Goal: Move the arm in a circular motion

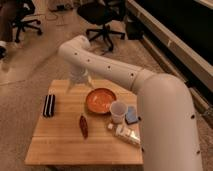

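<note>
The arm (112, 70) rises at the right side of the wooden table (60, 147) and bends back over its far edge. It ends in the gripper (79, 82), which hangs above the table's far-left part; whether the gripper is spread or closed cannot be told. Containers on the table: one orange bowl (100, 100) at far centre, its inside showing only orange, and one white cup (118, 111) right of centre, contents not visible. Other items, one each: blue block (132, 115) just right of the white cup, dark red piece (83, 126) at centre, black case (48, 105) at the left edge, white packet (126, 135) at near right.

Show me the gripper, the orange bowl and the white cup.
gripper (80, 85), camera view, its lower end, above the table's (60, 145) far edge.
orange bowl (100, 101), camera view, inner bottom.
white cup (118, 113), camera view, side wall.
</note>
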{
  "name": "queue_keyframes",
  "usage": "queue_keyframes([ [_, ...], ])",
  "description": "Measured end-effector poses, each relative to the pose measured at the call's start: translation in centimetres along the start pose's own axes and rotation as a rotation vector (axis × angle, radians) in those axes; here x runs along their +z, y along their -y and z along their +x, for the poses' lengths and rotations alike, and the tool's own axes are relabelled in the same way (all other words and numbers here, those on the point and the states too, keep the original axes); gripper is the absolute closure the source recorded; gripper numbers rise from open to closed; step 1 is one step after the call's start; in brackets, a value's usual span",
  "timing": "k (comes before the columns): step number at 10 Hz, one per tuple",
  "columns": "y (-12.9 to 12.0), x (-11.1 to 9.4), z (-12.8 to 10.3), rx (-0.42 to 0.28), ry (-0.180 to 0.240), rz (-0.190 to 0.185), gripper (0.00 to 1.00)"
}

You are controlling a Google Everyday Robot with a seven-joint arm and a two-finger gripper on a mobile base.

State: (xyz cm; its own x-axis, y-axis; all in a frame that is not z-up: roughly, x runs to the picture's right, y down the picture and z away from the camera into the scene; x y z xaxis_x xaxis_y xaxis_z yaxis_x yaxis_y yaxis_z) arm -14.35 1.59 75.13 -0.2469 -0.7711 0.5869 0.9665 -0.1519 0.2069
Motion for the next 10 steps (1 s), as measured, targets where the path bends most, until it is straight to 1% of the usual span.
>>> queue_keyframes([
  [1,0.1,0.1,-2.9,-0.091,0.002,-0.019,0.2],
  [2,-1.0,0.0,-5.0,-0.141,-0.006,-0.047,0.2],
  [3,-2.7,-0.2,-7.0,-0.169,-0.016,-0.07,0.2],
  [4,-4.9,-0.5,-9.3,-0.168,-0.022,-0.08,0.2],
  [5,-7.7,-0.7,-11.4,-0.135,-0.025,-0.074,0.2],
  [7,-15.0,-0.9,-16.0,-0.019,-0.017,-0.056,0.2],
  [9,-23.6,-1.0,-19.8,0.142,0.0,-0.055,0.2],
  [10,-27.6,-0.9,-21.0,0.217,0.006,-0.056,0.2],
])
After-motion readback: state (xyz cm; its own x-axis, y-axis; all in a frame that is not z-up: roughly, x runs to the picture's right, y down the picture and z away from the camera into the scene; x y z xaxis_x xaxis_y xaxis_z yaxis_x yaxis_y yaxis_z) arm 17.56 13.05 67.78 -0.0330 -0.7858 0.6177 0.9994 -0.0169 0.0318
